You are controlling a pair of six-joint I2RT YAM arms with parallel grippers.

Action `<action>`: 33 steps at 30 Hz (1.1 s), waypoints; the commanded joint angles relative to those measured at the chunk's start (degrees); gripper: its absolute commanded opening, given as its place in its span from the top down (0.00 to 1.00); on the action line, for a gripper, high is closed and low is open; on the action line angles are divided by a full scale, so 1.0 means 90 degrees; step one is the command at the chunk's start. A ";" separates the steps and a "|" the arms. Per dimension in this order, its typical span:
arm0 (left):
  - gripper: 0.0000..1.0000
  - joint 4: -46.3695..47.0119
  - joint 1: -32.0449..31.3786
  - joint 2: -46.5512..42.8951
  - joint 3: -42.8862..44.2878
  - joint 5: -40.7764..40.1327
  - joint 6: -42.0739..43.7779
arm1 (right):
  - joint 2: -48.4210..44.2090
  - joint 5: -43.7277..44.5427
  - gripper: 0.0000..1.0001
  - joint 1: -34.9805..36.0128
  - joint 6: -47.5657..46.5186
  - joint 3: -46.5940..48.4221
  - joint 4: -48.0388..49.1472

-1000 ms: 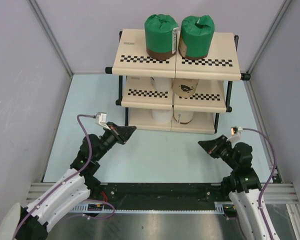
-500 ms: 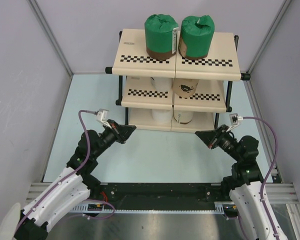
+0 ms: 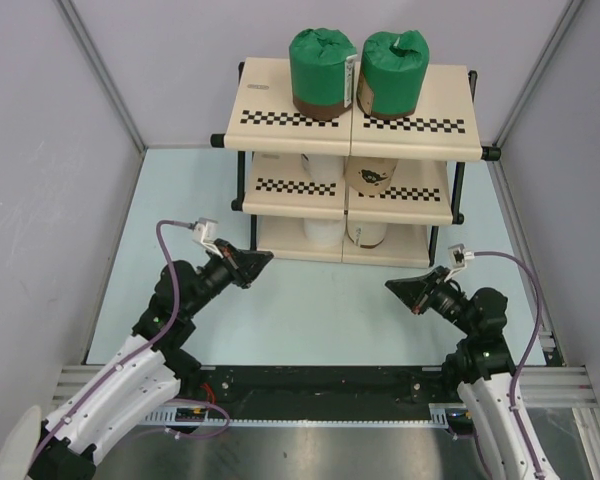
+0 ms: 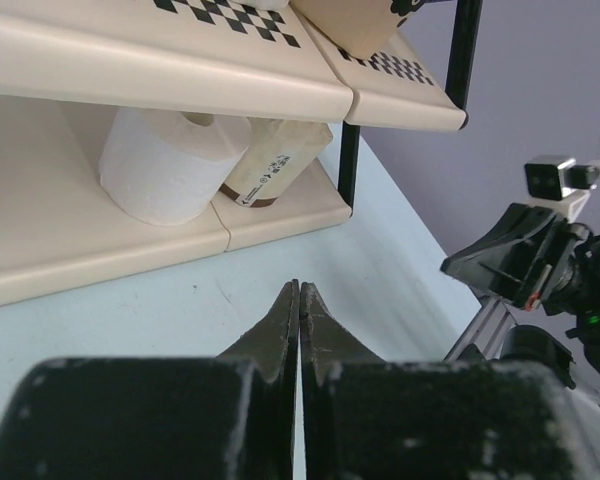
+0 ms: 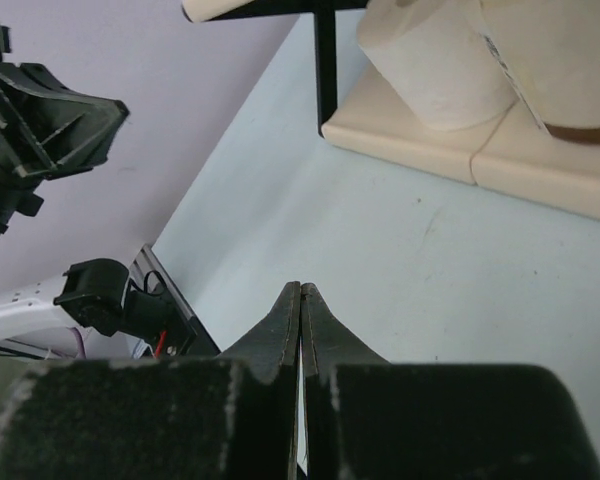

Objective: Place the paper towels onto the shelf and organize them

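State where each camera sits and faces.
Top external: above and behind the robot, looking down on the shelf; left arm and right arm show.
Left wrist: low, facing the shelf's bottom tier; shut left fingers show.
Right wrist: low, facing that tier's corner; shut right fingers show.
Shared: both wrist views hold the bare white roll.

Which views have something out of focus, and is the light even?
Top external view: all sharp, even light, shade under the shelf. Left wrist view: the left gripper blurs toward the lens, the bare white roll is clear. Right wrist view: the right gripper blurs likewise.
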 commanded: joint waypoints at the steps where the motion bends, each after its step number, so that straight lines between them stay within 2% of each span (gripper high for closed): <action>1: 1.00 0.0194 -0.0008 -0.0099 -0.0060 0.0117 0.0041 | -0.0174 -0.0069 1.00 -0.0087 0.0545 -0.0557 0.0722; 7: 1.00 0.0174 -0.0008 -0.0157 -0.0197 0.0079 0.0031 | -0.0174 -0.0157 1.00 -0.0233 0.1307 -0.1436 0.1415; 11: 1.00 0.0174 -0.0008 -0.0177 -0.0304 0.0020 -0.0027 | -0.0135 -0.0050 1.00 -0.0331 0.1522 -0.1711 0.1309; 14: 1.00 0.0204 -0.0008 -0.0167 -0.0382 0.0000 -0.0105 | -0.0067 -0.0058 1.00 -0.0370 0.1386 -0.1702 0.0890; 20: 1.00 0.0214 -0.0008 -0.0138 -0.0451 -0.0048 -0.0154 | -0.0037 -0.0293 1.00 -0.0585 0.1474 -0.1468 0.0967; 24: 1.00 0.0145 -0.0017 -0.0138 -0.0412 -0.0078 -0.0125 | 0.0206 -0.0235 1.00 -0.0721 0.1337 -0.0767 0.0977; 29: 1.00 0.0223 -0.0008 0.0134 -0.0003 -0.0283 -0.0037 | 0.1104 -0.0089 1.00 -0.0800 0.1122 0.0386 0.0899; 32: 1.00 -0.0234 -0.0008 0.0944 0.1274 -0.0273 0.0382 | 0.1660 0.0204 1.00 -0.0790 0.0928 0.1634 0.0540; 33: 1.00 -0.0535 -0.0017 0.1159 0.2061 -0.0244 0.0547 | 0.1797 0.0263 1.00 -0.0800 0.0840 0.1996 0.0422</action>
